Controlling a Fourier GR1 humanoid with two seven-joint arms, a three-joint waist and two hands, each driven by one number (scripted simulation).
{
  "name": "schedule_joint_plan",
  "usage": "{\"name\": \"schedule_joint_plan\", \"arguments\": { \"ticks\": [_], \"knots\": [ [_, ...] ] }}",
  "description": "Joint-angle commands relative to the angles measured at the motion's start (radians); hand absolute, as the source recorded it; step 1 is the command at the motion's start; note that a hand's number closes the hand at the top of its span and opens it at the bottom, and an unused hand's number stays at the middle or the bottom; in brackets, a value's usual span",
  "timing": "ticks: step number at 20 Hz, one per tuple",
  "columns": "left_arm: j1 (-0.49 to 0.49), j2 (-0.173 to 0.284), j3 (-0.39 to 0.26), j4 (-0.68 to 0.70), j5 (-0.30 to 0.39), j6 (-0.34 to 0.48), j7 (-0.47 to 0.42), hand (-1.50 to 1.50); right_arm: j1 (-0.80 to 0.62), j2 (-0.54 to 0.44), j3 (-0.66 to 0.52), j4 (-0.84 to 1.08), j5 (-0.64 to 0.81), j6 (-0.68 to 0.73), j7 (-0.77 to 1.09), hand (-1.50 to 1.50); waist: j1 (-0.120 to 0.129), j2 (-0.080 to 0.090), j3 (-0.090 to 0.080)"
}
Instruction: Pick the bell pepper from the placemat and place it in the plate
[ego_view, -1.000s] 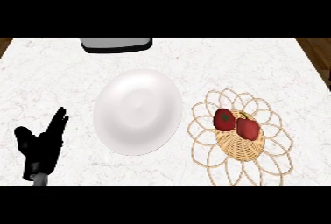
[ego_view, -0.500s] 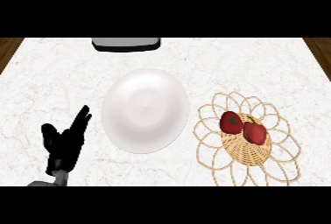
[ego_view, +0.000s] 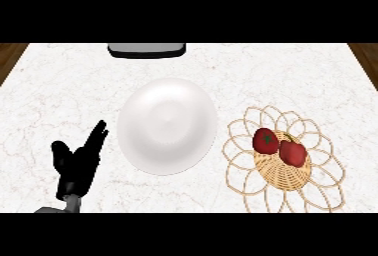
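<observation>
Over at the left, the left hand (ego_view: 76, 165) stands open near the bottom edge of the counter (ego_view: 59, 90), fingers straight and pointing up and away, thumb out to the side, holding nothing and touching nothing. Compared with a second ago it sits further in toward the middle, but so does everything else on the counter, though less, so I take this for the robot's view swinging and the hand itself moving toward the plate. Just right of it, apart from the fingertips, lies the white plate (ego_view: 167, 131), bare. Behind the plate, at the far edge, is a grey block (ego_view: 146, 49) of some kind. Right of the plate, close beside it, is the woven placemat (ego_view: 255, 185) with its looped border, and the red bell pepper (ego_view: 279, 146) lies on the middle of it, green stem showing, with a red tomato beside it on the left. It has not been picked up. The right hand shows nowhere, and since the pepper lies on that side, I would guess the reach for it has yet to begin.
</observation>
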Motion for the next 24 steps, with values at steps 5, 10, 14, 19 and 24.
{"name": "schedule_joint_plan", "arguments": {
  "ticks": [5,10,14,19,24],
  "knots": [
    [0.027,-0.040,-0.031,-0.010,0.012,-0.036,0.035,0.00,-0.008,-0.076,0.136,-0.204,0.151,0.043,0.387,-1.50,0.015,0.006,-0.005],
    [-0.021,-0.065,-0.030,-0.031,-0.025,-0.008,0.084,0.00,-0.165,0.013,0.304,-0.157,0.295,0.030,0.510,-1.50,0.026,0.008,-0.003],
    [-0.013,-0.071,-0.011,0.019,-0.025,-0.053,0.031,0.00,-0.268,0.060,0.382,-0.110,0.385,0.067,0.635,-1.50,0.027,0.009,-0.004],
    [0.034,-0.059,0.010,-0.016,-0.032,-0.073,0.043,0.00,-0.266,0.191,0.458,-0.065,0.460,0.073,0.634,-1.50,0.021,0.007,-0.003],
    [0.015,-0.072,0.056,0.099,-0.030,-0.131,-0.038,0.00,-0.275,0.254,0.492,-0.085,0.505,0.106,0.659,-1.50,0.012,0.006,-0.003]
  ]
}}
